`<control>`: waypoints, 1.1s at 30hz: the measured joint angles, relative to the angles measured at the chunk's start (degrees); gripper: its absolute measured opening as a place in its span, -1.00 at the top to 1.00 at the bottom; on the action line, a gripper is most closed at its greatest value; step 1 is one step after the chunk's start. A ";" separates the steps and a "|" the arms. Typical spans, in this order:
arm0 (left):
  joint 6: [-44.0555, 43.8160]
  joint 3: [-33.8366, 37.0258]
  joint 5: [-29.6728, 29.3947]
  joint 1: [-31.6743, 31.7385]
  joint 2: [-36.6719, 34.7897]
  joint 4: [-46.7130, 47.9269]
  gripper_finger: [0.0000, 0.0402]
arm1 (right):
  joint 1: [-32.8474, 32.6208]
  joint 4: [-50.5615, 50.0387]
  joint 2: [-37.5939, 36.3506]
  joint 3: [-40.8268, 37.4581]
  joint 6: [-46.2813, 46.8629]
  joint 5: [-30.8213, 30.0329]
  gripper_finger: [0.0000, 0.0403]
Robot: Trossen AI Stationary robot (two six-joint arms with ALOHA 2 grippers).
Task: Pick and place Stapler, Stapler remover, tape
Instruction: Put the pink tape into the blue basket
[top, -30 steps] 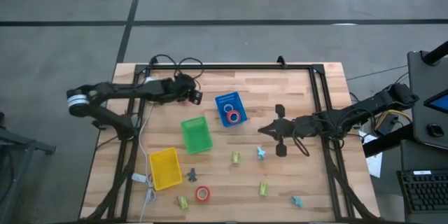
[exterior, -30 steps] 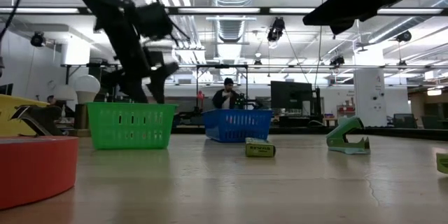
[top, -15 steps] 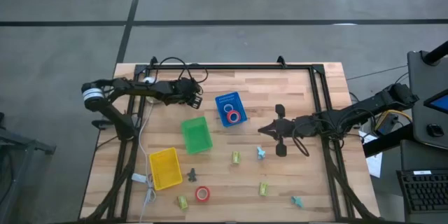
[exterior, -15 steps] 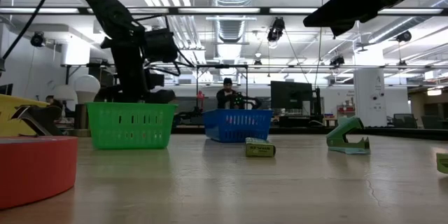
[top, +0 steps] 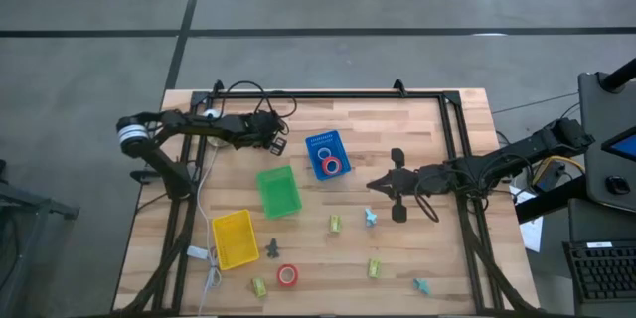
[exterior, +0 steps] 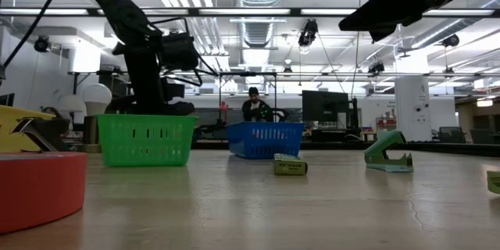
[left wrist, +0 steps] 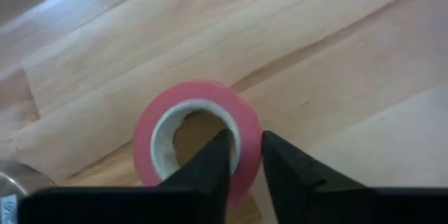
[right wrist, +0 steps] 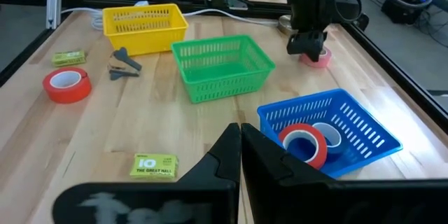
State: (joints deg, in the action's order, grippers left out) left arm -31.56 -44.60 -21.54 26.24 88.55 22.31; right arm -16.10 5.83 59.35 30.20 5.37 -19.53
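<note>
Wood table (top: 417,139), L end effector (left wrist: 241,155) on tape (left wrist: 147,129)

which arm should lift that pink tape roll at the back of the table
Left. The left gripper already has its fingers astride the wall of the pink tape roll. The right gripper hangs beyond the blue bin.

— Moved in the last second? Left gripper (top: 277,142) shifted only slightly along the table's far side.

— Lower too? Dropped behind the green basket (exterior: 146,139), fingers (left wrist: 218,159) now straddling the wall of a pink tape roll (left wrist: 197,133) lying flat on the wood.
</note>
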 joint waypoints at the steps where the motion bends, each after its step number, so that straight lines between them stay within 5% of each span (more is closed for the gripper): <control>1: 0.63 0.01 0.01 0.00 -0.37 0.03 0.71 | 0.00 -0.01 0.00 -0.09 0.00 0.00 0.96; 8: 2.12 -0.70 -0.35 0.00 -3.91 0.00 0.85 | 0.00 -0.03 0.02 -0.45 0.00 -0.04 0.96; 13: 1.47 -1.63 -0.42 -1.37 -7.91 -3.23 0.69 | 0.00 -0.01 0.02 -0.45 0.26 -0.08 0.96; 23: -0.86 -1.11 6.35 -10.02 -8.68 -26.86 0.83 | 0.00 0.16 0.02 -0.45 0.24 -0.10 0.96; 33: -3.08 -1.31 6.65 -15.11 -3.23 -41.09 0.71 | 0.00 0.34 0.02 -0.45 0.48 -0.09 0.96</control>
State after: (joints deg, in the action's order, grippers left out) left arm -34.64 -45.91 -14.89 11.13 85.31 -18.78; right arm -16.10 6.17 59.37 29.76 5.85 -19.62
